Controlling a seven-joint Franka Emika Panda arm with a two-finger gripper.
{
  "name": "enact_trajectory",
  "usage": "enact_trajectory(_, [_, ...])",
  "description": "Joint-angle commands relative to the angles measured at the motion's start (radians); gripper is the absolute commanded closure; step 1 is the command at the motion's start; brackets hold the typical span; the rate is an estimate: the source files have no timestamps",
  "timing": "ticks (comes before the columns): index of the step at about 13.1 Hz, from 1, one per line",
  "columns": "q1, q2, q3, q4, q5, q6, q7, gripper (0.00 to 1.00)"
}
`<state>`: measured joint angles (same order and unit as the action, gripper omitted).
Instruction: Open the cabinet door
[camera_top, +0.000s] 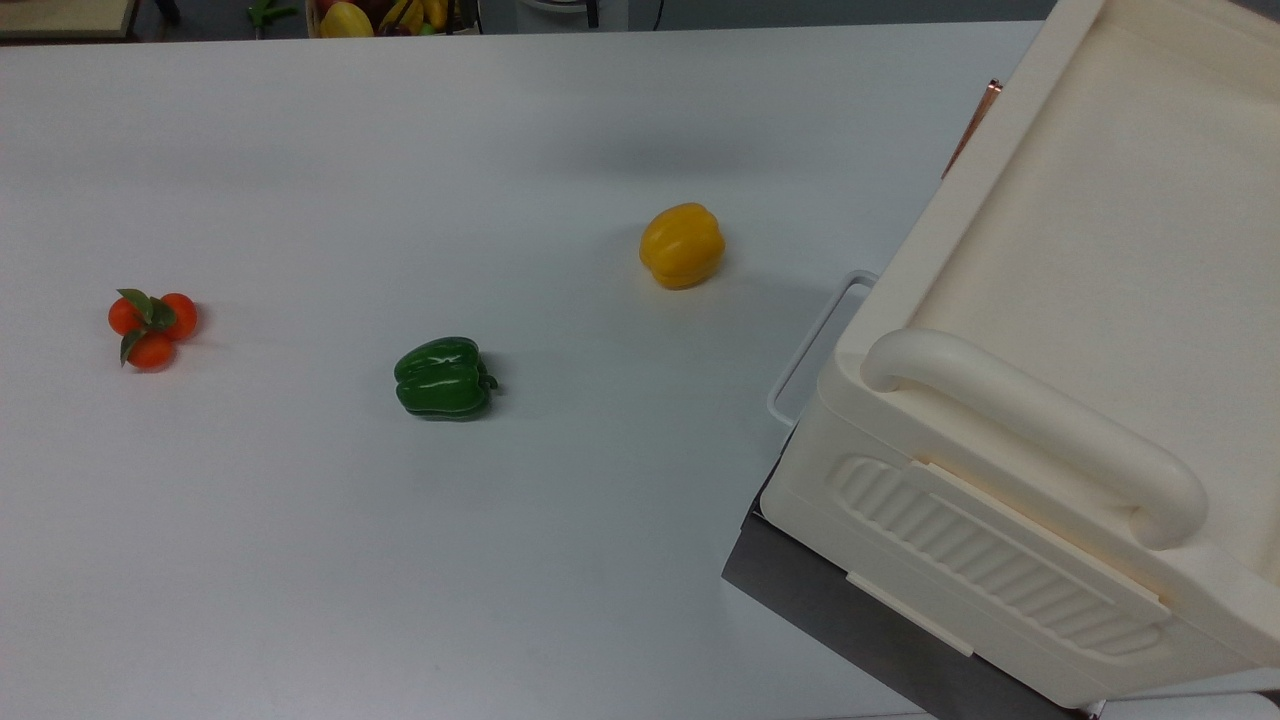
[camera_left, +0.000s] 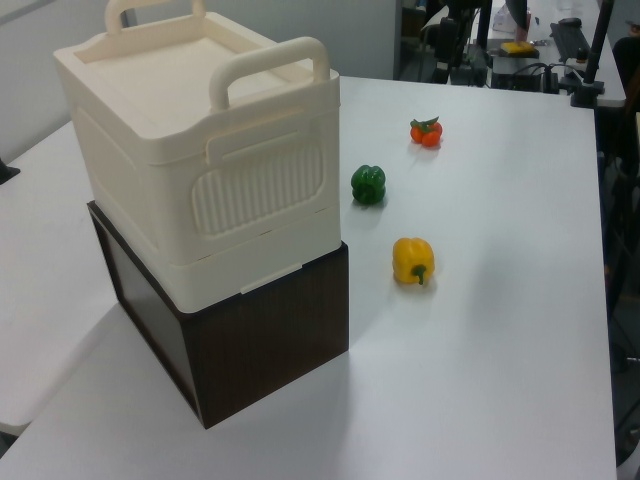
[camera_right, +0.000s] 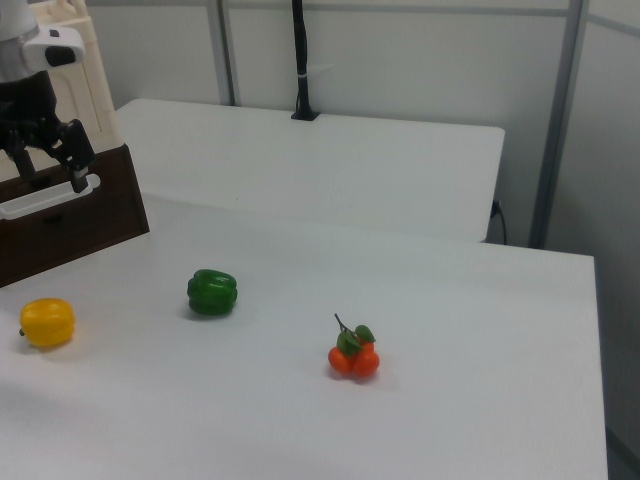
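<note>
A cream storage box stands on the dark brown cabinet (camera_left: 260, 340) at the top view's right. The cabinet's door faces the peppers and is seen edge-on from above, where its white loop handle shows. A strip of the storage box's cream face (camera_right: 98, 90) shows at the right view's left edge. My gripper (camera_right: 48, 165) hangs in front of that face with its black fingers (camera_right: 78, 152) spread open and nothing between them. It is just above the white loop handle (camera_right: 45, 200) that sticks out from the cabinet's front.
A yellow pepper (camera_top: 682, 245), a green pepper (camera_top: 443, 377) and a cluster of small oranges (camera_top: 152, 325) lie on the white table (camera_top: 400, 560). The white loop handle (camera_top: 815, 345) juts out toward the yellow pepper. The thick top handle (camera_top: 1040, 430) arches over the ribbed side panel (camera_top: 990, 560).
</note>
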<state>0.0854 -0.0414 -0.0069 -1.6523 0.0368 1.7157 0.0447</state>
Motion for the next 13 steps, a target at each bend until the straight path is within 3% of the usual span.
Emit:
enact_trajectory(1, [0.016,0.005,-0.005,-0.004,-0.012,0.031,0.018,0.00])
enact_trajectory(6, [0.016,0.003,-0.005,-0.003,-0.009,0.030,-0.002,0.00])
enact_trajectory(10, [0.016,0.000,-0.004,0.005,0.012,0.027,-0.141,0.00])
enact_trajectory(13, [0.016,0.003,0.010,0.028,0.101,0.016,-0.293,0.00])
